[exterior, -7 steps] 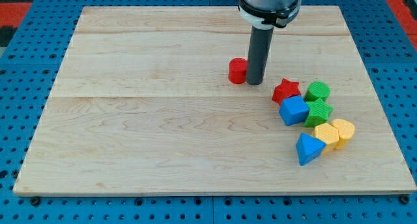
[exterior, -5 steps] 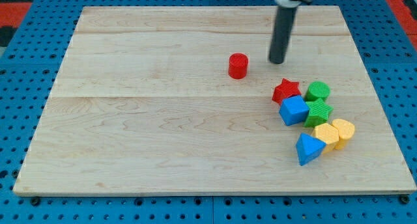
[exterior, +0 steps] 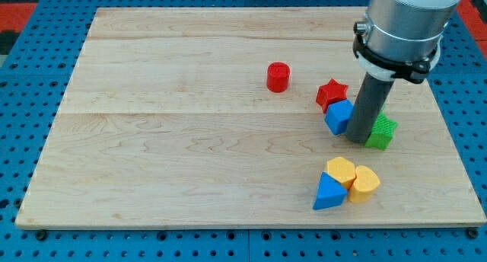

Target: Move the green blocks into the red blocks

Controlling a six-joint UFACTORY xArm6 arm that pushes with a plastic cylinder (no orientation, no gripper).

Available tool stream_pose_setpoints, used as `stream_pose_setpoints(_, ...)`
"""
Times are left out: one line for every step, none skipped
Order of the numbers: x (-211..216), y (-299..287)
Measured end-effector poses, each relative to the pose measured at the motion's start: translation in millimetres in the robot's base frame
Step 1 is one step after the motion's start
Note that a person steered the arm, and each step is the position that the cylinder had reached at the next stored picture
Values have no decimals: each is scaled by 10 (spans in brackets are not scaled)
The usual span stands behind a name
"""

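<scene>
- You see my tip [exterior: 360,138] down between blue cube [exterior: 338,116] and green block [exterior: 381,132].
- No hand: a bare rod, holding nothing.
- Red star [exterior: 331,93] touches the blue cube.

The board [exterior: 190,140] is pale, matt wood with visible grain. The red cylinder [exterior: 278,77] and blue cube [exterior: 337,116] look like matt plastic, and the green block [exterior: 383,132] is finely ribbed. The rod above my tip [exterior: 359,139] is dark and smooth.
</scene>
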State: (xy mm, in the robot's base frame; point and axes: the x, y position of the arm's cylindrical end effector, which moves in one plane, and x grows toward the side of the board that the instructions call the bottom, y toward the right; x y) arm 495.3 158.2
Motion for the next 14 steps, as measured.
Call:
stream_pose_setpoints(189, -112)
stream_pose_setpoints(189, 244)
stream_pose_setpoints(148, 405)
stream_pose_setpoints(105, 440)
stream_pose_setpoints(-21, 439)
stream_pose_setpoints(31, 431)
stream_pose_setpoints(276, 501)
stream_pose_setpoints(244, 509)
stream_pose_setpoints(17, 820)
stream_pose_setpoints(-244, 710)
stream_pose_setpoints(-667, 102)
stream_pose_setpoints(-1090, -636)
stream_pose_setpoints(-1326, -1200)
stream_pose_setpoints(-1430, -1648)
